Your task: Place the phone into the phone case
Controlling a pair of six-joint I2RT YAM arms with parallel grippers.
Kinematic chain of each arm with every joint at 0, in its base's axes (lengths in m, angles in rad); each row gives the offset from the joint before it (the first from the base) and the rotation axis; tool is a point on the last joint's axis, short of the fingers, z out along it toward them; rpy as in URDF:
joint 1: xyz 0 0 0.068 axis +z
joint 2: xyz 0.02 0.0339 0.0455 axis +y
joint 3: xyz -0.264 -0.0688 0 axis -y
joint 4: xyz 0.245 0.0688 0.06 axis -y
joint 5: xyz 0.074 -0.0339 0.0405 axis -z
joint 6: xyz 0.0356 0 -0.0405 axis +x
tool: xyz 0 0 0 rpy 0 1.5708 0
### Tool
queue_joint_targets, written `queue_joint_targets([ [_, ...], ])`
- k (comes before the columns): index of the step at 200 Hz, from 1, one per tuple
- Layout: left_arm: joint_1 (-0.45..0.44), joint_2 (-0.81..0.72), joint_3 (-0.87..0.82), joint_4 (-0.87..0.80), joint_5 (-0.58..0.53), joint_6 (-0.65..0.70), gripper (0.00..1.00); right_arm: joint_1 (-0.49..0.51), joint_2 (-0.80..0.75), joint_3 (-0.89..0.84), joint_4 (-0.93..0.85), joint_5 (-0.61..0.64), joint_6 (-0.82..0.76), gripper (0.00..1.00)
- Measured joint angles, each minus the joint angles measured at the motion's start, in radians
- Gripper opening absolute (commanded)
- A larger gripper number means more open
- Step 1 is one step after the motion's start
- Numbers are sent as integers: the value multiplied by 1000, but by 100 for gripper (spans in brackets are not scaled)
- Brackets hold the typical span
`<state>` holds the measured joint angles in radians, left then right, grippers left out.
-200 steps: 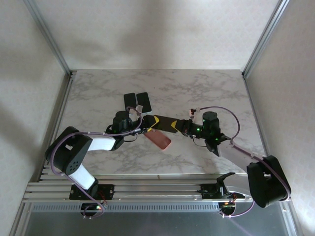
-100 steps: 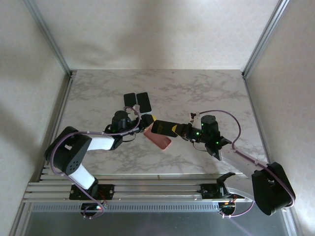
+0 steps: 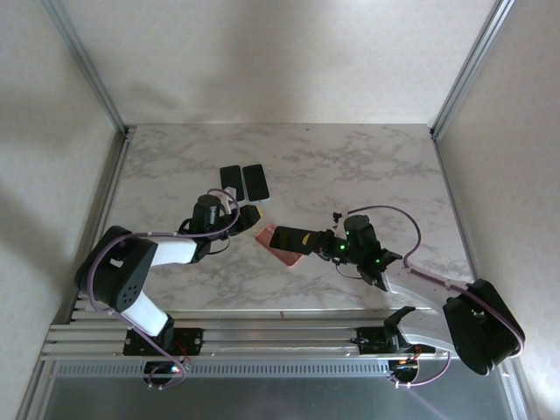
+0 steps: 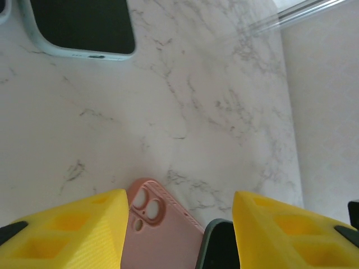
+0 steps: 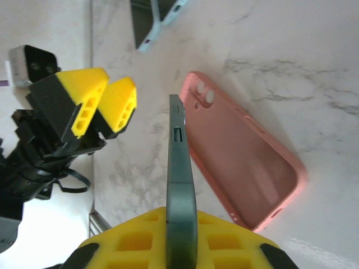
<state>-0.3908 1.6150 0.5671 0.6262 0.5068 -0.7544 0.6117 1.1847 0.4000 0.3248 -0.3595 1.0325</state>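
Two tools are seen near the middle of the bench (image 3: 367,157). The right tool (image 3: 325,241) is clamped on a dark green phone (image 5: 179,168), held by one end over the pink phone case (image 5: 241,168), which lies flat, open side up. The left tool (image 3: 248,213) is spread and empty beside the case's camera end, and two dark phones (image 3: 255,181) are laid side by side toward the far edge.

Two spare phones, a left one (image 3: 231,178) and a right one (image 3: 255,181), lie flat and side by side on my marble table (image 3: 376,162), dark screens up. Up close, one (image 4: 84,28) wears a pale blue-green case. Plain walls (image 3: 280,52) stand round the table, with metal posts (image 3: 86,70) at its back corners and a rail (image 3: 280,337) along my near edge.
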Motion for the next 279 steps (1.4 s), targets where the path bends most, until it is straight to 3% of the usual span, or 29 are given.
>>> queue_joint_targets([
  [83, -6, 116, 33, 16, -4, 45, 51, 63, 26, -35, 25, 155, 69, 0],
  [215, -93, 138, -62, 188, -35, 14, 51, 67, -49, -57, -50, 184, 101, 0],
  [279, -150, 58, -164, 217, -52, -43, 51, 67, -48, -53, -58, 173, 98, 0],
])
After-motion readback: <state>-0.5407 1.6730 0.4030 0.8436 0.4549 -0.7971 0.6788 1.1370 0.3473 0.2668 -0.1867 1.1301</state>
